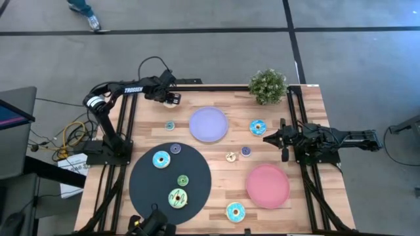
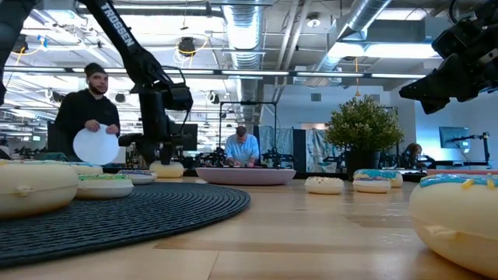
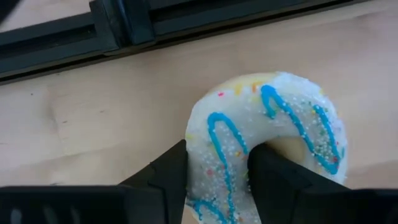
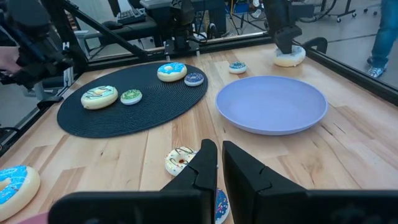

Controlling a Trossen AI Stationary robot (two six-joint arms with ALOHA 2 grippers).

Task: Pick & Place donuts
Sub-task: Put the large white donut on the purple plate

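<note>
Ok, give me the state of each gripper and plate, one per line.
left gripper, shut on the white donut at the table's far edge.
right gripper, shut, holding nothing, above the table.
lavender plate, empty.
pink plate, empty.
black plate, holding four donuts.

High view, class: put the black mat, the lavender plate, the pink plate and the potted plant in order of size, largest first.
1. Black mat, clearly largest.
2. Pink plate.
3. Lavender plate, only slightly smaller than the pink one, nearly alike.
4. Potted plant.
</note>
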